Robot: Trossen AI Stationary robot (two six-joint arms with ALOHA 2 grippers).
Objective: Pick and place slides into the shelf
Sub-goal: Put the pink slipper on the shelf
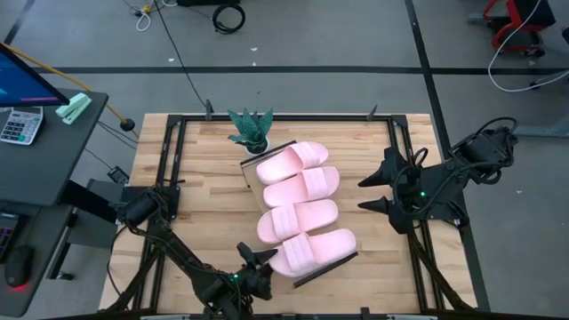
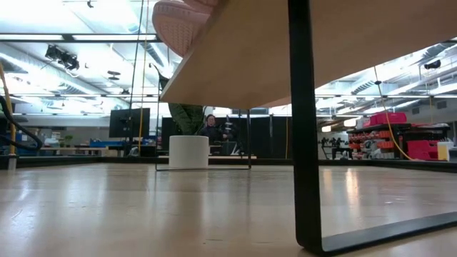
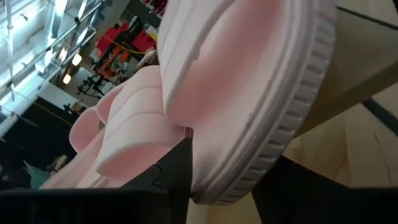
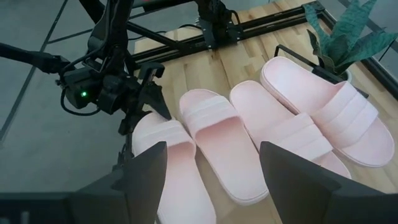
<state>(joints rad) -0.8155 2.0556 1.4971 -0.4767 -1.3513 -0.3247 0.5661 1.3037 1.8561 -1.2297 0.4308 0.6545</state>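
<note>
We see the left claw point(image 1: 269, 259) at the near end of the shelf point(image 1: 252, 171), right at the toe of the last slide point(image 1: 313, 250). Its two dark fingers point(image 3: 177, 171) sit on either side of that slide's thick ribbed edge and look to be touching it, but we cannot tell if they are squeezing it or just resting there. This slide is the one closest to the left claw, and the other three lie in a row just past it.

All four pink slides point(image 4: 249, 134) lie side by side on the shelf, touching or almost touching each other, straps up. The shelf is a long light-wood board (it stands on thin black legs, one leg point(image 2: 303, 128) shows from down low). The toe of one slide point(image 2: 182, 25) pokes over the board's edge in the low view.

The left arm point(image 1: 182, 258) reaches across the desk point(image 1: 196, 178) low and stretched out, with its wrist tipped toward the slide.

The right claw point(image 1: 366, 193) is wide open and holds nothing. It hangs in the air off to the side of the shelf, well apart from the slides, with its fingers pointing at them. A small green plant point(image 1: 251, 130) in a pot stands at the far end of the shelf, far from the left claw.
</note>
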